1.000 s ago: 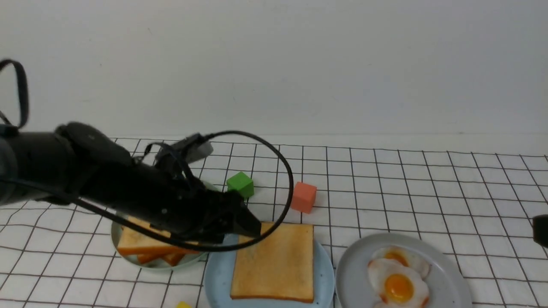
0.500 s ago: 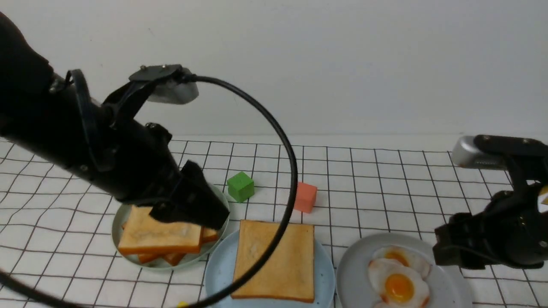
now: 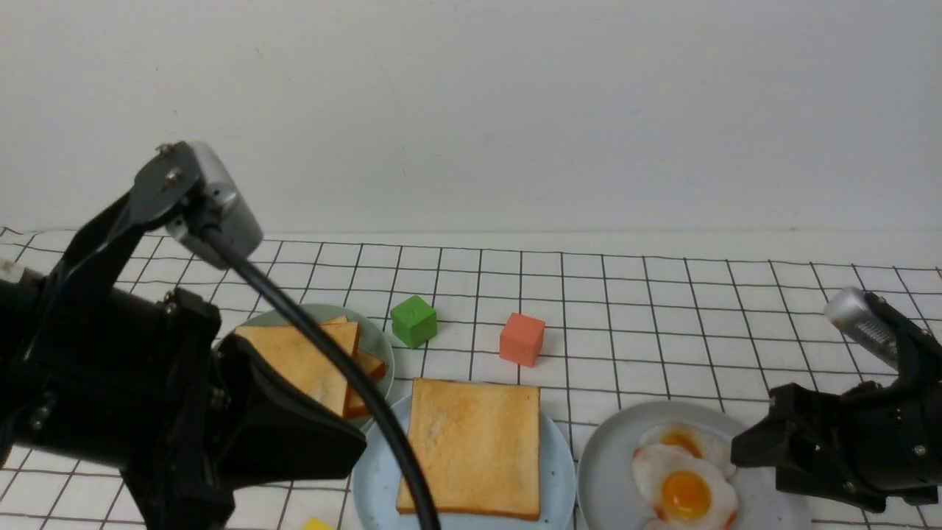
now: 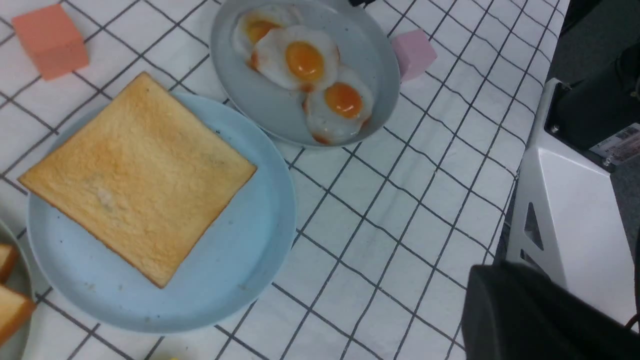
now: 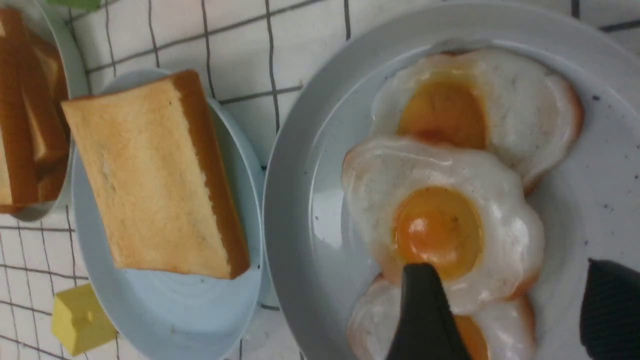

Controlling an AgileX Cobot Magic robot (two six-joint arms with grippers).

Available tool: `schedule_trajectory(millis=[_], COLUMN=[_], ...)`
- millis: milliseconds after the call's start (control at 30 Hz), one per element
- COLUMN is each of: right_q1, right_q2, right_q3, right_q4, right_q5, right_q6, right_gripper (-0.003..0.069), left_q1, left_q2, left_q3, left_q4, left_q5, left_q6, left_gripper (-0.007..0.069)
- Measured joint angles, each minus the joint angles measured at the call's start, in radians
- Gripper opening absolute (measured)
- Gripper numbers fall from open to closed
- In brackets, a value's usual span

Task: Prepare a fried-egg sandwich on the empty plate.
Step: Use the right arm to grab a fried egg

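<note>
The light-blue empty plate (image 3: pixel 368 471) (image 4: pixel 240 280) now bears one square toast slice (image 3: pixel 471 449) (image 4: pixel 135 170) with nothing on top. No fried-egg sandwich is in view. Glossy fried eggs (image 3: pixel 684 486) (image 5: pixel 440 215) overlap on the grey plate (image 3: pixel 611 456) (image 5: pixel 300 200). My right gripper (image 3: pixel 758 449) (image 5: pixel 515 300) is open over that plate's right side, one finger (image 5: pixel 425 310) over the eggs, nothing held. My left gripper (image 3: pixel 346 442) (image 4: pixel 500 300) is shut and empty, drawn back at the near left.
A pale green plate (image 3: pixel 379 346) holds a loose pile of toast (image 3: pixel 309 361), partly hidden by my left arm. A green cube (image 3: pixel 413 319) and an orange cube (image 3: pixel 522 338) stand behind the plates. A pink cube (image 4: pixel 413 52) sits beside the grey plate, a yellow cube (image 5: pixel 82 317) near the blue one.
My left arm has pulled away from the toast on the blue plate to the near left, and its jaws have shut. My right arm has come in from the right over the grey plate.
</note>
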Motion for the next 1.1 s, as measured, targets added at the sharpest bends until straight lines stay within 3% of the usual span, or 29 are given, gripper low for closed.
schedule_trajectory(millis=[133, 567, 800, 867, 1100], right_q1=[-0.014, -0.016, -0.016, -0.016, -0.016], right_q2=[0.078, 0.22, 0.236, 0.236, 0.224], right_q3=[0.007, 0.005, 0.005, 0.005, 0.005], right_q4=[0.089, 0.187, 0.211, 0.213, 0.21], right_q5=[-0.014, -0.013, -0.011, -0.003, -0.003], right_q6=[-0.078, -0.119, -0.162, -0.168, -0.194], right_gripper=[0.043, 0.0398, 0.0211, 0.0121, 0.0111], left_q1=[0.0, 0.0, 0.0, 0.0, 0.0], left_q2=[0.001, 0.001, 0.001, 0.001, -0.01], left_q3=[0.012, 0.012, 0.012, 0.012, 0.008], left_q4=[-0.03, -0.062, -0.052, -0.041, 0.009], left_q5=[-0.026, -0.031, -0.031, -0.031, -0.027], left_q6=[0.053, 0.074, 0.065, 0.05, -0.03], left_gripper=[-0.0013, -0.0013, -0.0013, -0.0013, -0.0013])
